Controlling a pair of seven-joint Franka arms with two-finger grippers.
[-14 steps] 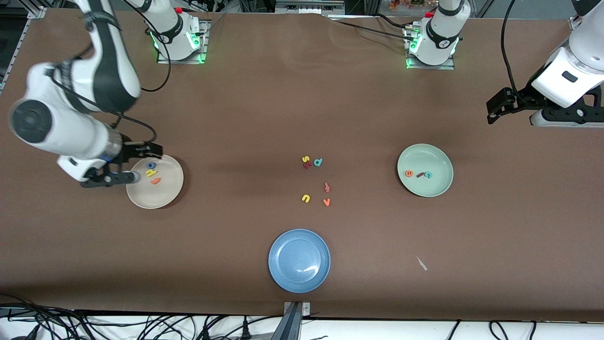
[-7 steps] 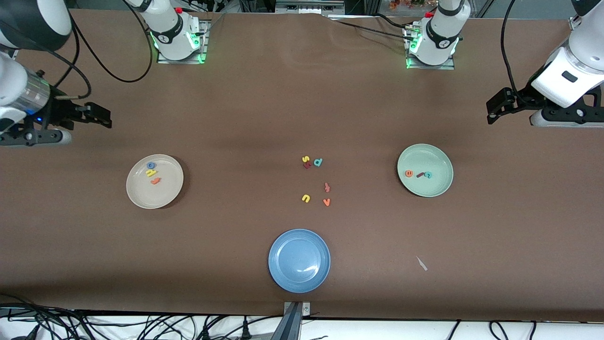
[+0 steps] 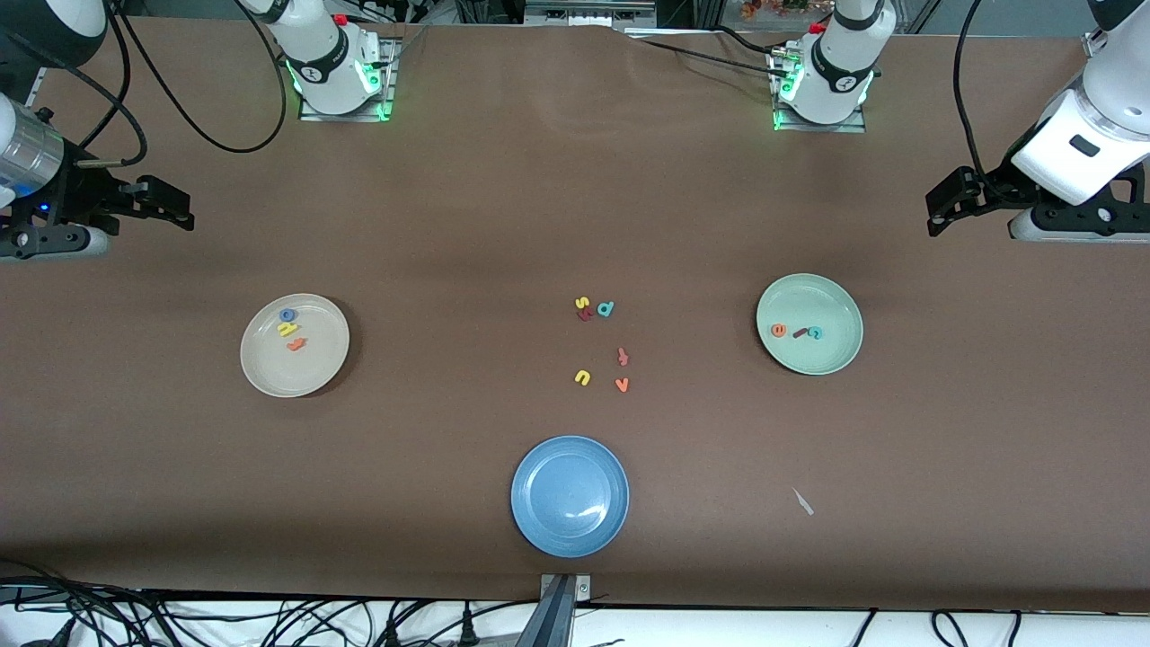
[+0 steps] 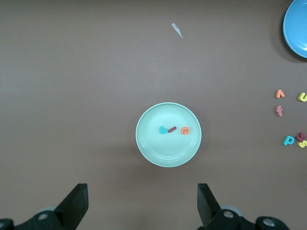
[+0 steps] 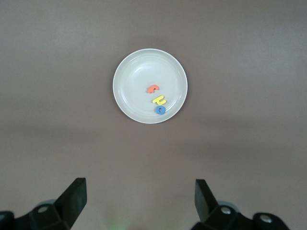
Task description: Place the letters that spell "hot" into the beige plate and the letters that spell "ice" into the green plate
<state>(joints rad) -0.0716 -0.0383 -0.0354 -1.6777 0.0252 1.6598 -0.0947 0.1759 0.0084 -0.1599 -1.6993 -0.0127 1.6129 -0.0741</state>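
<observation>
A: So where do the letters sit rn?

B: Blue o [image 3: 287,314], yellow h [image 3: 287,329] and orange t [image 3: 296,343] lie in the beige plate [image 3: 269,377], toward the right arm's end of the table. Orange e [image 3: 778,330], dark red i [image 3: 800,332] and teal c [image 3: 815,333] lie in the green plate [image 3: 835,359], toward the left arm's end. Both words look sorted, so I'd judge the task done or v. close.

A: Grippers?

B: Right gripper [image 3: 171,208] hangs over bare table near the beige plate, off toward the table's edge, jaws spread wide, nothing in them. Left gripper [image 3: 939,207] is over bare table near the green plate, also wide open and empty. Prob. both parked clear so each wrist cam sees its own plate.

A: And the leftovers?

B: Spare letters [image 3: 597,341] lie mid-table, between the two plates and farther from the front cam than the blue plate [image 3: 539,521], which holds nothing. Not needed for either word, so it makes sense they're untouched.

A: Views differ at all?

B: Yes. Front view shows both plates and both arms at once. Each wrist view shows the fingertips apart, w/ the plate framed between them, and letter shapes clearer. Left wrist also catches some spares and the blue plate's rim; right wrist shows only the beige plate.
</observation>
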